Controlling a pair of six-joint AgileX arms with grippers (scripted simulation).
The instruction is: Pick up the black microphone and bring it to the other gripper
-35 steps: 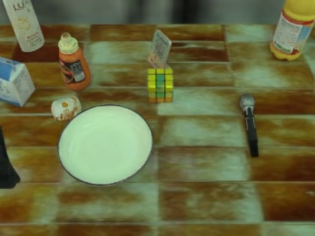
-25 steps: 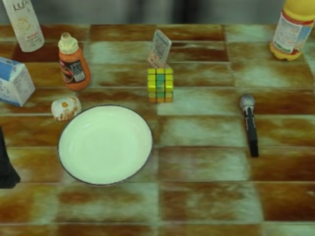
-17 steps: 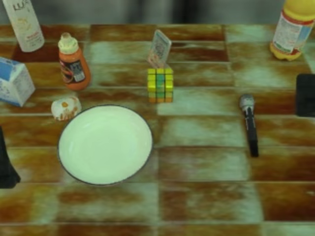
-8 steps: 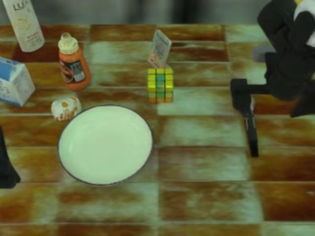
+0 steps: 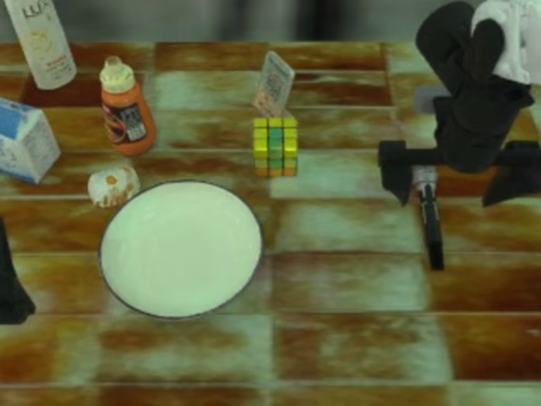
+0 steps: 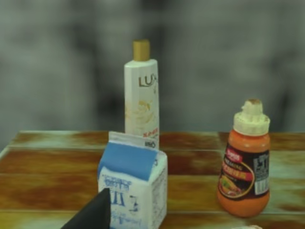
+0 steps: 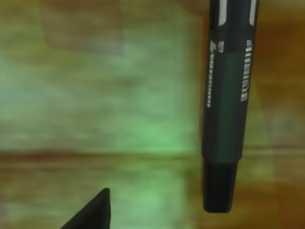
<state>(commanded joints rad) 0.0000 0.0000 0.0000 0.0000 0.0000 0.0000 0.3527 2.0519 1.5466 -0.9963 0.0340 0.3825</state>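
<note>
The black microphone [image 5: 432,227] lies on the table at the right, its handle pointing toward the front edge. Its grey head [image 5: 423,178] mostly shows, just in front of my right gripper. My right gripper [image 5: 452,179] hovers over the head end, open, with its fingers spread wide to either side of the mic and touching nothing. In the right wrist view the black handle [image 7: 226,105] runs down the picture, well apart from the one fingertip [image 7: 95,210] that shows. My left gripper [image 5: 10,288] is parked at the table's left edge; one fingertip [image 6: 93,214] shows in its wrist view.
A white plate [image 5: 106,254] sits at centre left, with a small bun [image 5: 112,184] beside it. An orange sauce bottle [image 5: 127,106], a milk carton [image 5: 24,139] and a white bottle [image 5: 40,42] stand at the back left. A colour cube [image 5: 275,145] with a card [image 5: 273,85] stands mid-table.
My right arm came in from the table's right side and moved left over the microphone's head, fingers spread. The microphone and my left arm have not moved.
</note>
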